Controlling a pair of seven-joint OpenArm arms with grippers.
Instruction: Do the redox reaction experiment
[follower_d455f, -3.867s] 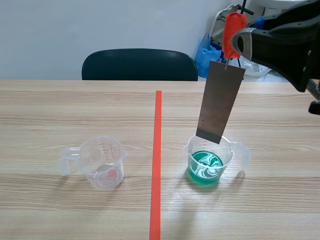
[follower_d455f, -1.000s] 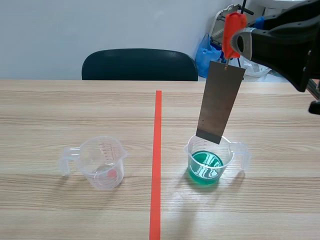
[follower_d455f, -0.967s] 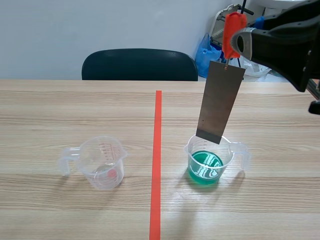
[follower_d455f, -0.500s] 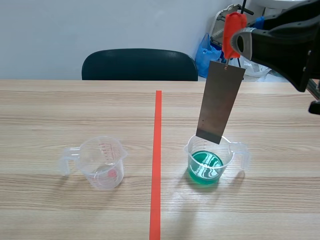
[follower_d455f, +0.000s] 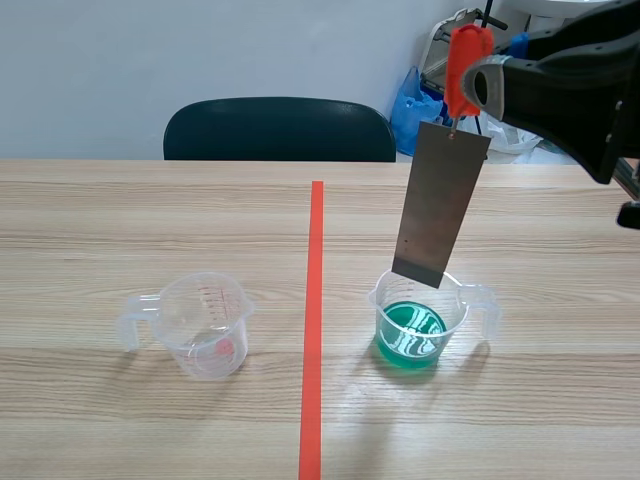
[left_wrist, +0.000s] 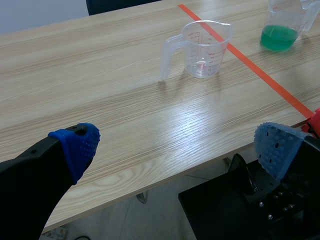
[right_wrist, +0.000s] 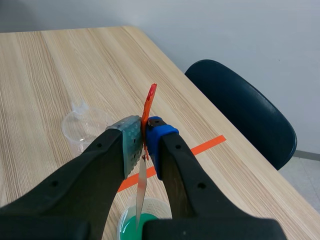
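The left pincer (left_wrist: 176, 146) is hanging spread wide on nothing, the empty measuring cup (left_wrist: 202, 47) well ahead of it. The right pincer (right_wrist: 144, 142) is pinching the orange-red clip (right_wrist: 149, 102) between its pads. The grey metal strip (follower_d455f: 440, 205) is dangling from that clip just below the pincer, its long axis near upright and leaning slightly, its lower end pointing down over the cup of green liquid (follower_d455f: 418, 322). Since the earliest frame the strip is staying put, while the liquid's white swirls are fading
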